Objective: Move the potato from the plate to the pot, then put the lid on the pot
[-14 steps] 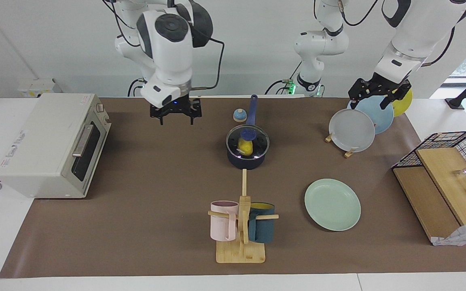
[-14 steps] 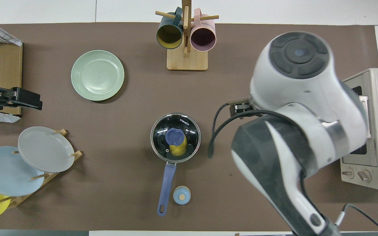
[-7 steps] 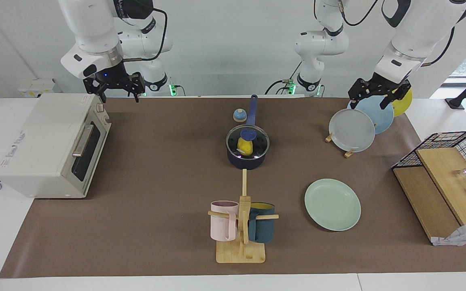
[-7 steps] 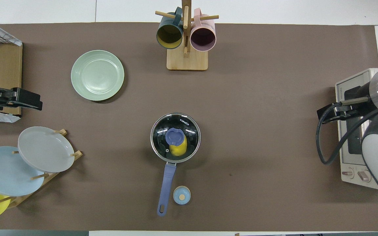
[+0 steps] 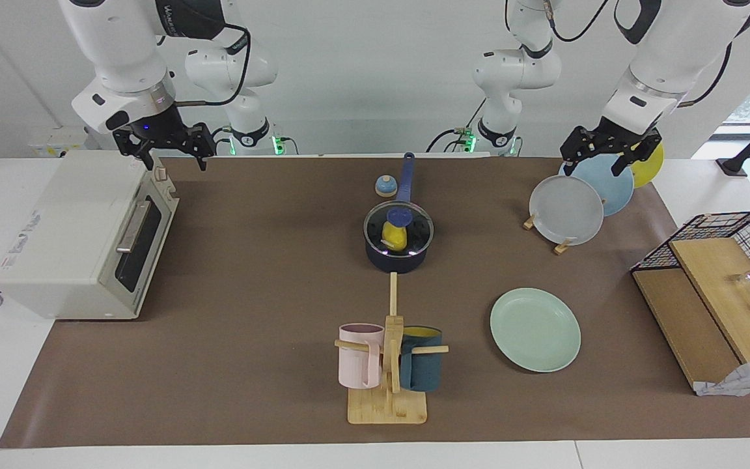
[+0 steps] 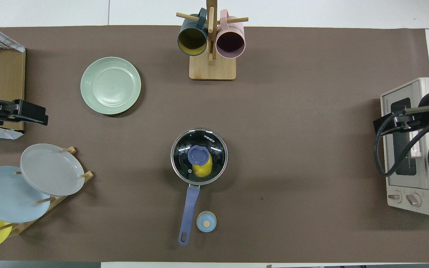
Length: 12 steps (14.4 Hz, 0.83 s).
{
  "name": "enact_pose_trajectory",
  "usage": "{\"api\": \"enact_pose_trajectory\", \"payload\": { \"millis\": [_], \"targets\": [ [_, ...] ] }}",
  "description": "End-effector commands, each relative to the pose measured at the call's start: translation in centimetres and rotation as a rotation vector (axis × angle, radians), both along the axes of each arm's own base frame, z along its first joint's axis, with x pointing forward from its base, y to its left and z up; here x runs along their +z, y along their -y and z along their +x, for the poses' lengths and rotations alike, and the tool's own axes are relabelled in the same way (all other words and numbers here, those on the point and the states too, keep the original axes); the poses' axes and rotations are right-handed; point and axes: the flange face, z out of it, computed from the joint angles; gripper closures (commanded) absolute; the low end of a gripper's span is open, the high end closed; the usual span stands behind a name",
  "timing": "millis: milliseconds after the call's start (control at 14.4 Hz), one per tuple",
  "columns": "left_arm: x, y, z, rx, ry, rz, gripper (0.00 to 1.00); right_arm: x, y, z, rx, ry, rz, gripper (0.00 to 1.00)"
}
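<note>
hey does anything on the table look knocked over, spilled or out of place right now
Nothing stands out. The clear glass lid sits level on the navy saucepan with the yellow potato inside, and the mint-green plate lies flat. Both grippers hang away from them.

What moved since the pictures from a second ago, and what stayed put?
The right gripper swung away from the middle of the table and now hangs empty and open over the toaster oven. The left gripper waits over the plate rack. The potato stayed in the pot under the lid; the plate stayed empty.
</note>
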Motion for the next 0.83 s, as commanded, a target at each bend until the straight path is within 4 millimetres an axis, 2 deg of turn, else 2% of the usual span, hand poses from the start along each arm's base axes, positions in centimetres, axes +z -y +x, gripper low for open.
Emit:
{"api": "enact_pose_trajectory", "payload": {
  "millis": [0, 277, 762],
  "targets": [
    [0.3, -0.8, -0.8, 0.006, -0.002, 0.016, 0.00, 0.0, 0.3, 0.0, 0.018, 0.016, 0.022, 0.00],
    [0.2, -1.1, -0.8, 0.010, -0.005, 0.017, 0.00, -0.4, 2.7, 0.3, -0.023, 0.014, 0.046, 0.00],
    [0.3, -1.0, -0.8, 0.009, -0.004, 0.016, 0.00, -0.2, 2.6, 0.5, -0.023, 0.020, 0.051, 0.00]
  ]
}}
